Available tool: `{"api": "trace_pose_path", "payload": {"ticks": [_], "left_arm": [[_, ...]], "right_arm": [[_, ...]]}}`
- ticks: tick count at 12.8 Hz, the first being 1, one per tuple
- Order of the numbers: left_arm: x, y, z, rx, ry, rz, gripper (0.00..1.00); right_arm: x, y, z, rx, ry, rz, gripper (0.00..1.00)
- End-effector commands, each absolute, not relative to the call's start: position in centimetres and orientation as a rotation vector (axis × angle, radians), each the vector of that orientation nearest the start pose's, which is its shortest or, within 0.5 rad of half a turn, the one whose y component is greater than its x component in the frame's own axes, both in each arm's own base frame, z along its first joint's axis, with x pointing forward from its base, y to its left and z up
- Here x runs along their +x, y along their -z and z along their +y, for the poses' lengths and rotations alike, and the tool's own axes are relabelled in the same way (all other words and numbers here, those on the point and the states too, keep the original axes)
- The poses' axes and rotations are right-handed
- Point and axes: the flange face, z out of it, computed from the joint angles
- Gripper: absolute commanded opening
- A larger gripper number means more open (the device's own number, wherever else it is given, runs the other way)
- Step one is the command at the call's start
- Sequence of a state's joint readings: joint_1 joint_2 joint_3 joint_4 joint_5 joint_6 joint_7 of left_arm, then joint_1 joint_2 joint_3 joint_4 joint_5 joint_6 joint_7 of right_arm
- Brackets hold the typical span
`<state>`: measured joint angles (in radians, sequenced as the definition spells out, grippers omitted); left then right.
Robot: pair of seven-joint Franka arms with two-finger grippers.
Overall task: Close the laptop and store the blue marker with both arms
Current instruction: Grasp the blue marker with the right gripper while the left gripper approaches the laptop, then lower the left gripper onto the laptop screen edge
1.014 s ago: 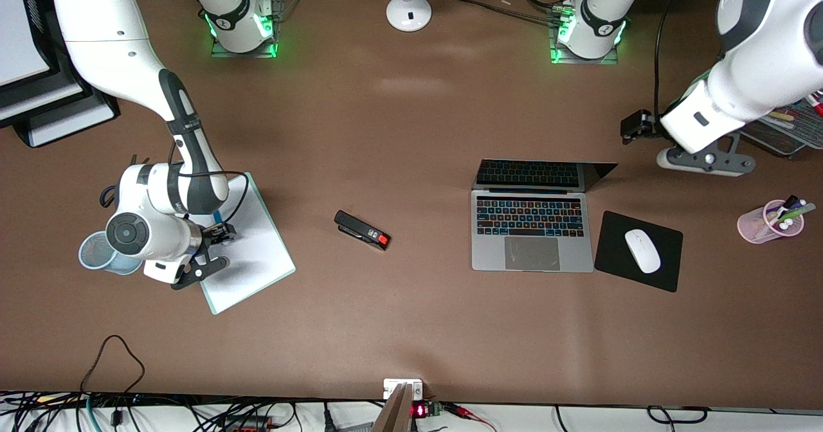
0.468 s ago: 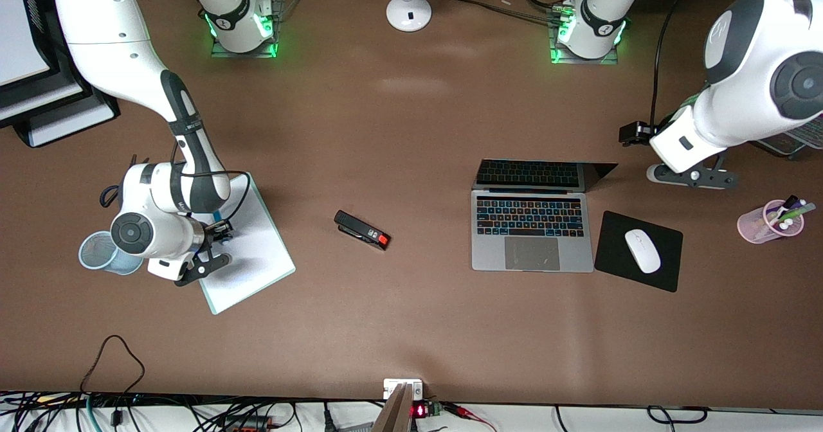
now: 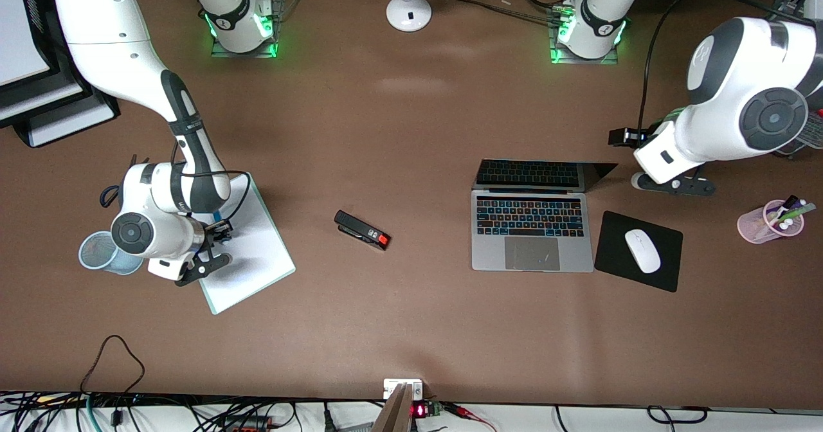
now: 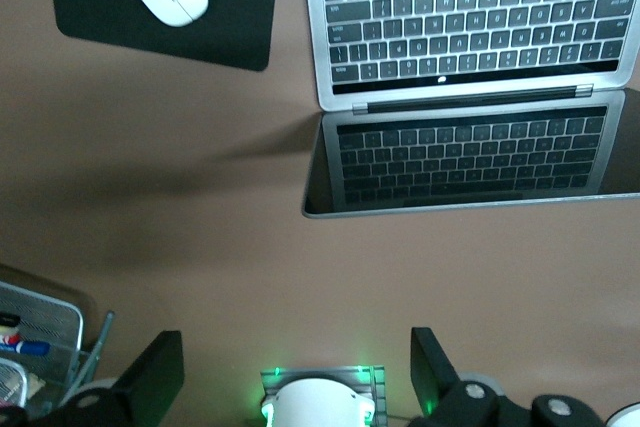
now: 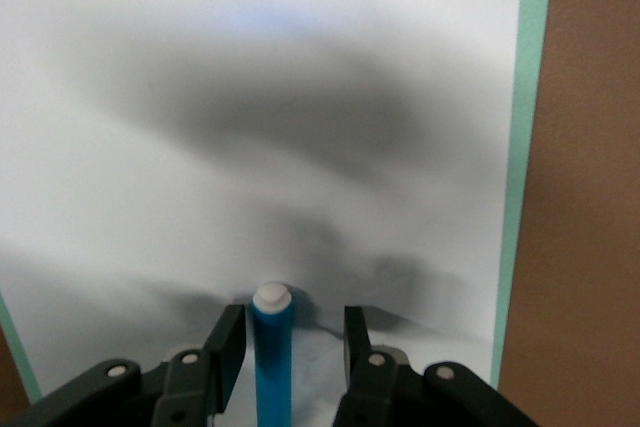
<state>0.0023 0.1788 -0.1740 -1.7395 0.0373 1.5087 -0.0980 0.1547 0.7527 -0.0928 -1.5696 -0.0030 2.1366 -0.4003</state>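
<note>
Brown table (image 3: pixel 411 130), white board (image 3: pixel 257 252) at right arm's end. Right end effector (image 5: pixel 285 347) low over board, fingers spread, blue marker (image 5: pixel 271 357) between them, untouched, long axis along fingers. Left end effector (image 4: pixel 290 377) spread, above table just beside open laptop (image 3: pixel 532 226) lid edge; nearer arm for closing.

Brown table under even light

A white lamp base (image 3: pixel 409 11) stands at the table's (image 3: pixel 411 329) top edge; cables (image 3: pixel 109 413) trail along its bottom edge.

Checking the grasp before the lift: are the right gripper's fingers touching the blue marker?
Apart. The right wrist view shows the blue marker standing between the fingers of the right gripper, with a visible gap on each side.
</note>
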Motion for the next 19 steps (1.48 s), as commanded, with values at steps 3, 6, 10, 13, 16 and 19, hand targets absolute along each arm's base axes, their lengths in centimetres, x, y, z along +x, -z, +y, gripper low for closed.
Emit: {"api": "trace_pose_path", "payload": {"ticks": [3, 6, 10, 13, 16, 19], "left_arm": [[53.1, -41.7, -13.3, -2.950, -0.703, 0.075, 1.00], [51.7, -39.8, -16.9, -2.931, -0.667, 0.017, 1.00], [51.8, -37.2, -17.5, -2.967, -0.602, 0.028, 1.00], [52.5, -35.5, -18.9, -3.003, -0.555, 0.062, 1.00], [53.6, -34.4, -19.2, -3.035, -0.514, 0.062, 1.00], [54.6, -33.8, -19.3, -3.070, -0.450, 0.058, 1.00]], "right_arm": [[67.7, -18.7, 5.1, -3.067, -0.314, -0.763, 0.47], [67.6, -18.7, 5.4, -3.066, -0.314, -0.771, 0.44], [67.6, -18.7, 5.5, -3.065, -0.316, -0.773, 0.41], [67.6, -18.6, 5.3, -3.066, -0.319, -0.769, 0.38], [67.6, -18.7, 5.3, -3.066, -0.316, -0.769, 0.26], [67.6, -18.6, 5.3, -3.067, -0.319, -0.766, 0.23]]}}
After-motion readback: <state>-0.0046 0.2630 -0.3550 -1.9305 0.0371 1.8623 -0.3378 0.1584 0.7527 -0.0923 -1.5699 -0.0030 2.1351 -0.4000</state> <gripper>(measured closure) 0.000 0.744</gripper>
